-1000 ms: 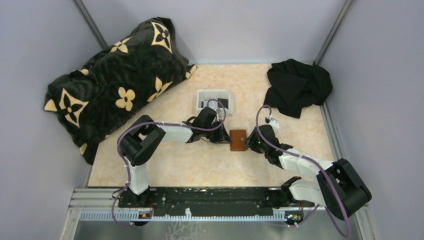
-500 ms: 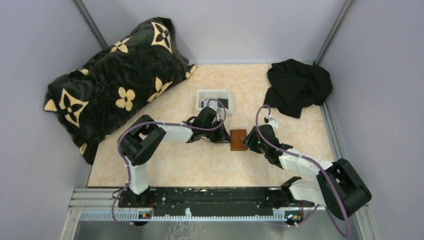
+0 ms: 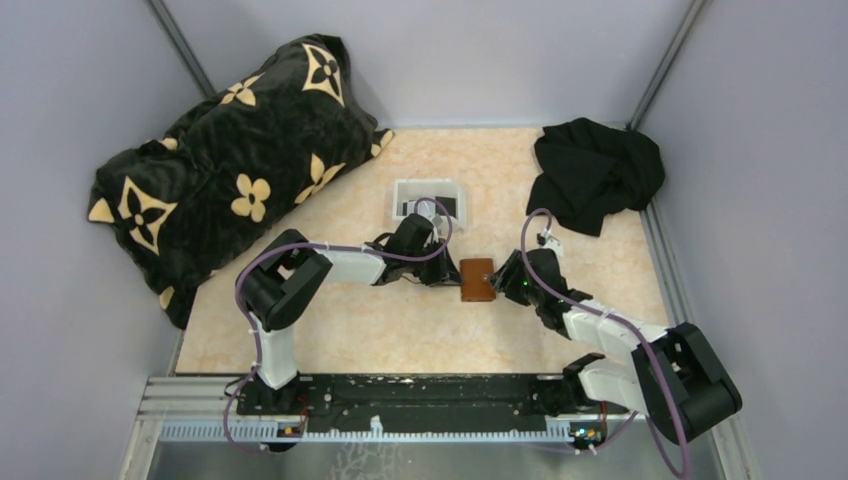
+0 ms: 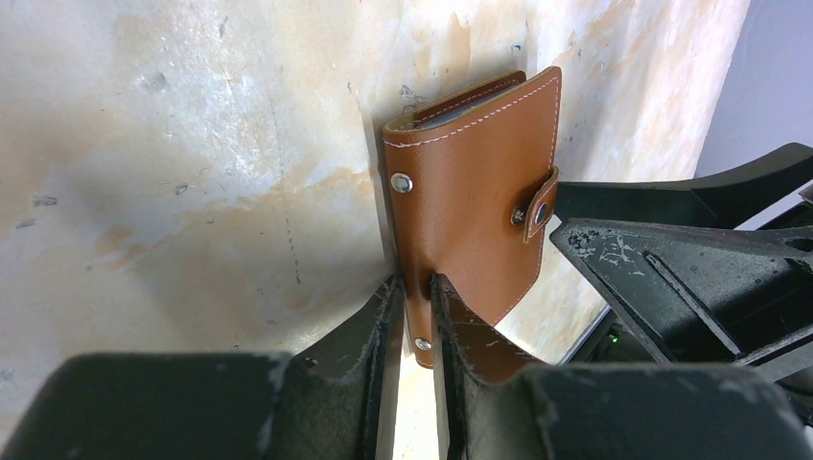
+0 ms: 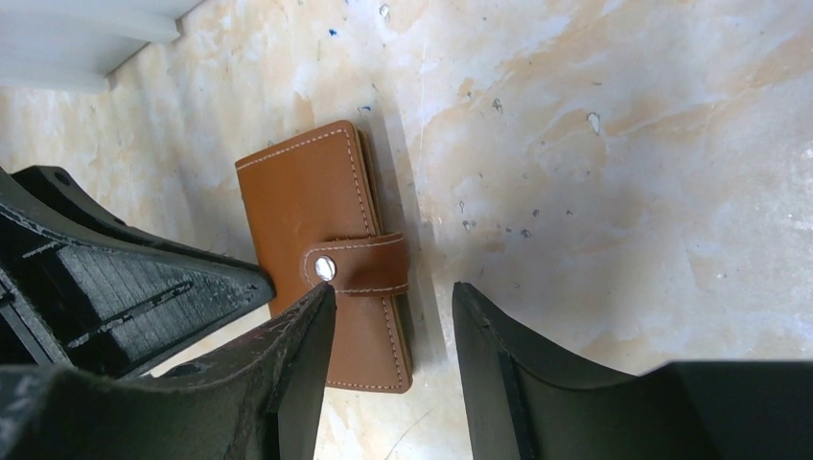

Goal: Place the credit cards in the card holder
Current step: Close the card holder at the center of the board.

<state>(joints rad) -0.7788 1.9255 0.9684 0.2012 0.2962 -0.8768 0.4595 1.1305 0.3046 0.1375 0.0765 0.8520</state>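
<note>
While the closed reddish-brown leather card holder point(image 3: 476, 280) lies on the beige marbled table top point(image 3: 380, 335), you have both arms at it.

Holder position: near the white rectangular plastic tray point(image 3: 428, 184), on the tray's side facing the arm bases, off its right corner, not touching it. Cover faces up. The leather strap with the metal snap point(image 5: 369, 265) wraps round the holder's right edge onto the cover.

Left gripper point(image 4: 414, 287): directly in front of the tray, at the holder's left edge. The fingers point(image 4: 379, 321) stand narrow and pinch that edge between them, beside a small metal stud.

Right gripper point(image 5: 393, 292): farther from the tray, past the holder's right edge. The jaws stand wide and grip nothing. One finger point(image 5: 307, 331) overlaps the cover just by the snap; you cannot tell whether it touches. The other hangs over bare table.

Inside the tray: dark flat pieces point(image 3: 445, 207), too small to tell whether they are cards.

Well to the tray's left: a black plush cushion with tan flower motifs point(image 3: 230, 170). Well to its right: a crumpled black cloth point(image 3: 597, 172).
</note>
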